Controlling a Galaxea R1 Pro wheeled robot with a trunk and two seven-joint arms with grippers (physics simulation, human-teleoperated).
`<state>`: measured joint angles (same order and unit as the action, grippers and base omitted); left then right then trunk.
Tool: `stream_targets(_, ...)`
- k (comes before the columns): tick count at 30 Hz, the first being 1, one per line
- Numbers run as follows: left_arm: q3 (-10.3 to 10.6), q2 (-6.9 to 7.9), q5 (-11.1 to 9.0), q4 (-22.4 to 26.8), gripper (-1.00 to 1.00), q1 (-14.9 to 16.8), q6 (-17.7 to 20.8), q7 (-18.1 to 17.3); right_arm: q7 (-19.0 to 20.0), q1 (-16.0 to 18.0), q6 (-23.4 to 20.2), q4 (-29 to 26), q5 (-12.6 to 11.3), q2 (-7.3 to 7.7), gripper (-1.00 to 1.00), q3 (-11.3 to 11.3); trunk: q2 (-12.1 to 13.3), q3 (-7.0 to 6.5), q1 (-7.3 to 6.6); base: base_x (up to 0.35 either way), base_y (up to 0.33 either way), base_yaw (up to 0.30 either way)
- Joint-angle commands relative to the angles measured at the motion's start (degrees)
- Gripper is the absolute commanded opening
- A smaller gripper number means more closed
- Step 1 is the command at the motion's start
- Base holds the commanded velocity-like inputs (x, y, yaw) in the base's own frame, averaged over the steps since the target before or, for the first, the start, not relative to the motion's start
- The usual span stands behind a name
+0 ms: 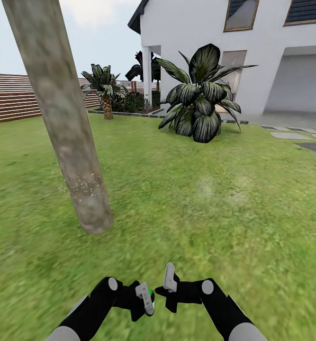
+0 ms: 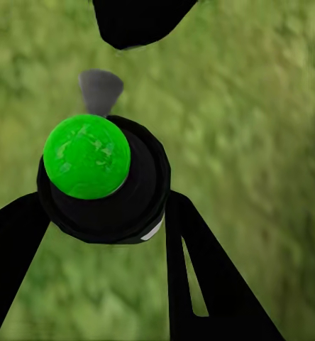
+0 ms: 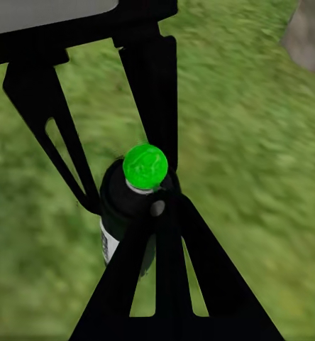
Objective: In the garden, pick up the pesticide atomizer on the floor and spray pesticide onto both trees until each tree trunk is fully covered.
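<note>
left gripper (image 2: 101,213) clamps atomizer (image 2: 94,170), near tree trunk (image 1: 63,123)

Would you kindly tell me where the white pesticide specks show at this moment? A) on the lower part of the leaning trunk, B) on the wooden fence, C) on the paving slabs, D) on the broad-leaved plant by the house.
A: the head view shows white specks clustered low on the leaning tree trunk, just above the grass.

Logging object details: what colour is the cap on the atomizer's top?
Bright green, on the black atomizer; the left wrist view shows it best.
</note>
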<state>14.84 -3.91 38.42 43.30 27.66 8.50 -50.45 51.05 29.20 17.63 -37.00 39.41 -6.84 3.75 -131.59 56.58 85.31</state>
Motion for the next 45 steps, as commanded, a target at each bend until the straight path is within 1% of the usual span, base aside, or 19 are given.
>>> stream_targets(1,0.0,-0.11,0.1,0.1,-1.0,0.0,0.6,-0.3,0.0,0.0,0.3,-0.1,0.5,-0.02,-1.0,-0.1,0.0,0.05,-0.01,0.0,0.0,0.0)
stream_targets(5,0.0,-0.46,0.1,0.1,-1.0,0.0,0.6,-0.3,0.0,0.0,0.3,0.0,0.5,-0.02,-1.0,-0.1,0.0,0.05,-0.01,0.0,0.0,0.0)
stream_targets(18,-0.1,-0.49,-0.4,0.1,-1.0,0.0,0.5,-0.3,0.0,0.0,0.3,0.0,0.5,-0.02,-1.0,-0.1,0.0,0.05,-0.01,0.0,0.0,0.0)
stream_targets(21,-0.2,-0.34,-0.2,0.0,-1.0,0.0,0.5,-0.3,0.0,0.0,0.3,0.0,0.5,-0.02,-1.0,-0.1,0.0,0.05,-0.01,0.0,0.0,0.0)
stream_targets(24,-0.5,0.2,0.1,-0.1,-1.0,0.0,0.5,-0.3,0.0,0.0,0.3,0.0,0.5,-0.02,-1.0,-0.1,0.0,0.05,-0.01,0.0,0.0,0.0)
stream_targets(26,-0.5,1.55,0.2,-0.1,-1.0,-0.2,0.5,-0.3,0.1,0.0,0.3,0.0,0.5,-0.02,-1.0,-0.1,0.0,0.05,-0.01,0.0,0.0,0.0)
stream_targets(29,-0.4,4.52,0.2,-0.2,-1.0,-0.4,0.5,-0.3,0.1,0.0,0.3,0.0,0.5,-0.02,-1.0,-0.1,0.0,0.05,-0.01,0.0,0.0,0.0)
stream_targets(30,-0.4,5.19,0.2,-0.2,-1.0,-0.4,0.5,-0.3,0.1,0.0,0.3,0.0,0.5,-0.02,-1.0,-0.1,0.0,0.05,-0.01,0.0,0.0,0.0)
stream_targets(33,-0.4,8.37,0.3,-0.2,-1.0,-0.5,0.5,-0.3,0.1,0.0,0.3,0.1,0.6,-0.02,-1.0,-0.1,0.0,0.05,-0.01,0.0,0.0,0.0)
stream_targets(35,-0.4,11.43,0.3,-0.3,-1.0,-0.5,0.5,-0.3,0.1,0.0,0.3,0.1,0.6,-0.02,-1.0,-0.1,0.0,0.05,-0.01,0.0,0.0,0.0)
stream_targets(36,-0.4,12.4,0.3,-0.5,-1.0,-0.5,0.4,-0.3,0.1,0.0,0.3,0.1,0.6,0.01,-1.0,-0.1,0.0,0.05,-0.01,0.0,0.0,0.0)
stream_targets(37,-0.5,13.89,0.3,-1.5,-1.0,-0.5,0.4,-0.3,0.1,0.0,0.3,0.2,0.6,0.04,1.0,-0.1,0.0,0.05,-0.01,0.0,0.0,0.0)
stream_targets(39,-0.6,16.08,0.3,-3.8,-1.0,-0.5,0.3,-0.2,0.1,0.0,0.3,0.3,0.7,0.2,1.0,-0.2,0.0,0.05,-0.01,0.0,0.0,0.0)
stream_targets(40,-0.7,16.73,0.2,-4.3,-1.0,-0.5,0.4,0.2,0.0,0.0,0.4,0.4,0.7,0.26,1.0,-0.3,0.0,0.05,-0.01,0.0,0.0,0.0)
stream_targets(41,-1.1,17.12,0.0,-4.7,-1.0,-0.5,0.4,2.1,-0.2,0.0,0.4,0.5,0.6,0.38,1.0,-0.6,0.0,0.05,-0.01,0.0,0.0,0.0)
stream_targets(42,-1.7,17.24,-0.2,-4.9,-1.0,-0.5,0.4,4.4,-0.6,0.0,0.4,0.6,0.7,0.55,1.0,-0.7,0.0,0.05,-0.01,0.0,0.0,0.0)
stream_targets(43,-2.4,17.28,-0.4,-5.0,-1.0,-0.5,0.4,5.8,-1.4,0.0,0.5,0.6,0.7,0.79,1.0,-0.7,0.0,0.05,-0.01,0.0,0.0,0.0)
stream_targets(44,-3.7,17.26,-0.9,-5.5,-1.0,-0.5,0.5,7.5,-4.2,-0.1,0.5,1.2,0.6,1.8,1.0,-0.7,0.0,0.05,-0.01,0.0,0.0,0.0)
stream_targets(45,-6.3,17.04,-1.6,-6.6,-1.0,-0.5,0.4,8.9,-10.5,-0.1,0.5,3.8,0.4,3.72,1.0,-0.8,0.0,0.05,-0.01,0.0,0.0,0.0)
